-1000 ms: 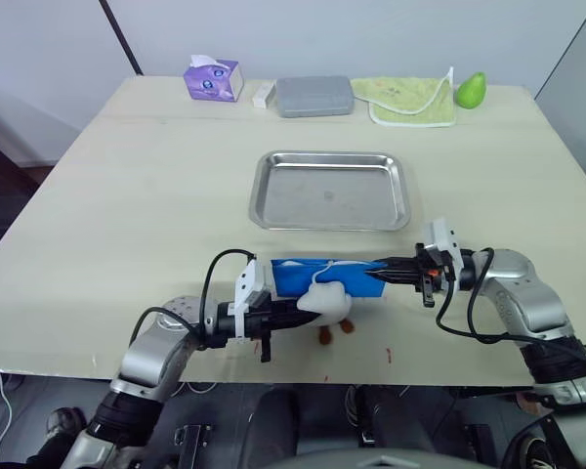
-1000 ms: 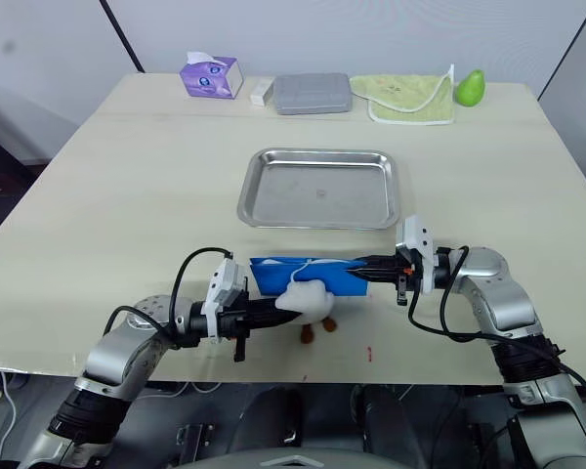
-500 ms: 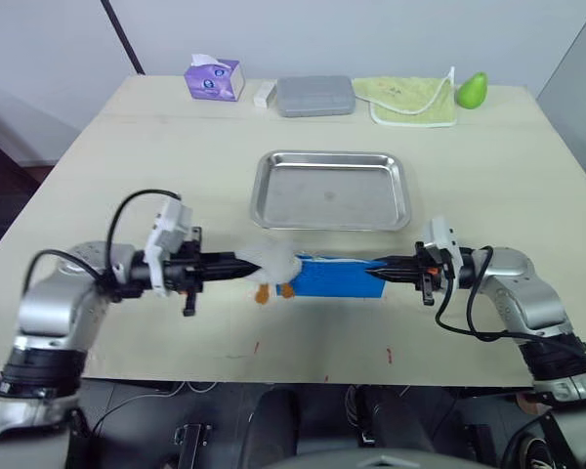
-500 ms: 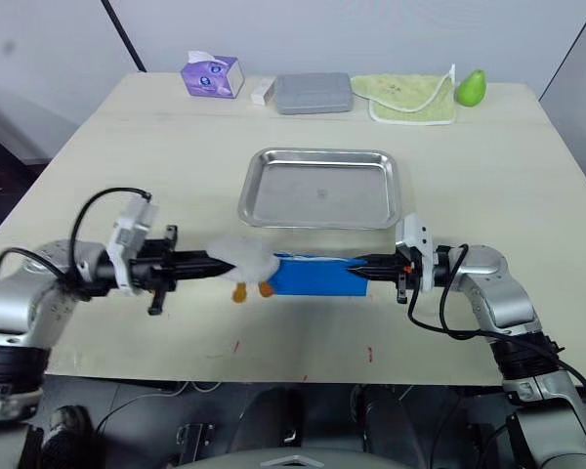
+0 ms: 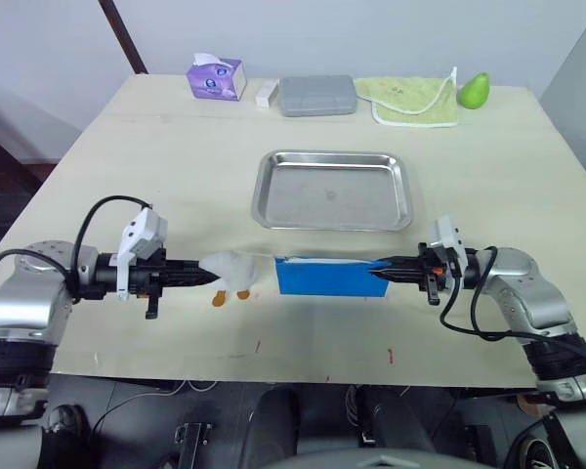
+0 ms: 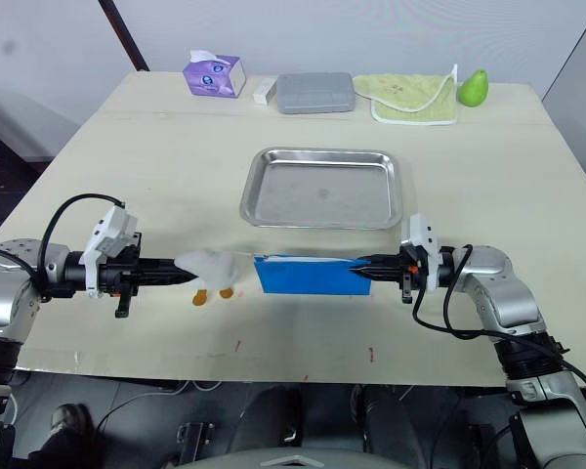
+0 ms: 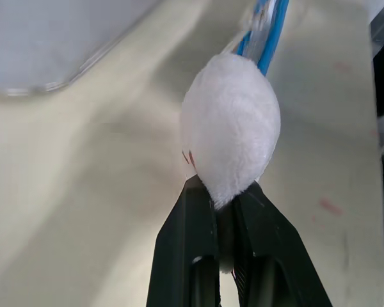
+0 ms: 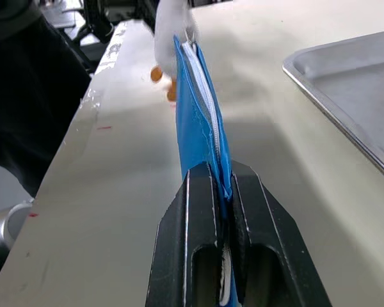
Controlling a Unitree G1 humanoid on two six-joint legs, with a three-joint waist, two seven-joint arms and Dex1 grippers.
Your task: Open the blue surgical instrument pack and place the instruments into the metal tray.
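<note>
The blue surgical instrument pack (image 5: 330, 277) is held upright just above the table, just in front of the empty metal tray (image 5: 332, 192). My right gripper (image 5: 379, 270) is shut on the pack's right end (image 8: 198, 109), beside the zipper line. My left gripper (image 5: 203, 271) is shut on a white plush duck charm (image 5: 230, 270) with orange feet, held a little left of the pack's left end. A thin cord runs from the charm to the pack. The instruments are hidden inside the pack.
Along the table's far edge lie a purple tissue box (image 5: 215, 77), a small white object (image 5: 266, 92), a grey hard case (image 5: 316, 95), a green cloth (image 5: 414, 98) and a green pear-shaped object (image 5: 472, 90). The table's front edge is just below both arms.
My left gripper has swung from the pack's front to its left end and on leftward, carrying the white plush charm. The right gripper has kept its hold on the pack's right end.
</note>
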